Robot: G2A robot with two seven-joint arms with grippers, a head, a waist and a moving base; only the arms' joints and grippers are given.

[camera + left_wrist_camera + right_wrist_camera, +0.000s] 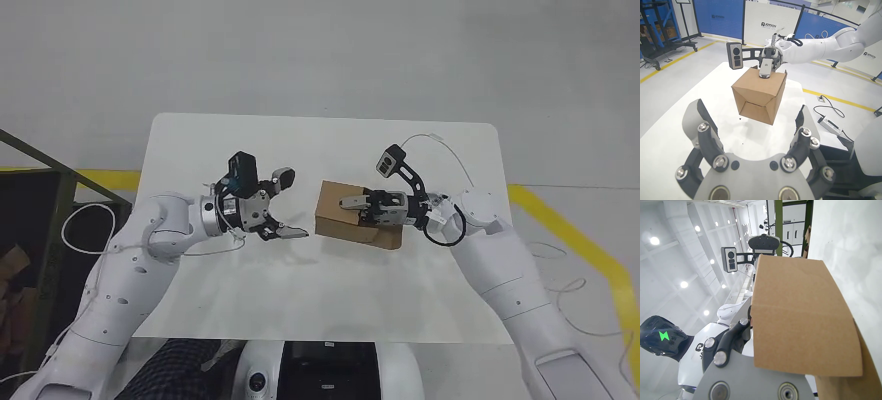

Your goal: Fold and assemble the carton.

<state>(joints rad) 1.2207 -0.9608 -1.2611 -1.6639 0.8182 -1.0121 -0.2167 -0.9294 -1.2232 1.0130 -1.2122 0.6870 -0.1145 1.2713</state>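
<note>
Closest to the lens in the left wrist view, the left claw (751,105) stands across the lower half of the frame. Its two dark-padded fingers (705,115) are spread wide apart and grip nothing. Just beyond it, at the centre of the frame, is the brown carton (757,94), with one end turned toward this claw. The flaps of that end slope inward to a recessed panel.

At the carton's far upper edge, the right claw (764,74) is clamped on it, one pale finger lying flat on the top face. A shadow lies on the white bench (668,123) under the carton's near lower edge. The carton is held clear of the bench.

In the top view the carton (345,212) sits just right of centre. The right claw (362,203) lies over its top from the right, and the left claw (293,204) is just left of it, apart from it.

In the right wrist view a cardboard wall (800,313) covers the right half of the frame and runs down into the claw's base. One dark finger (734,330) shows just left of it.

On the floor at the right edge of the left wrist view lie a black cable (831,108) and a grey power unit (830,126).
</note>
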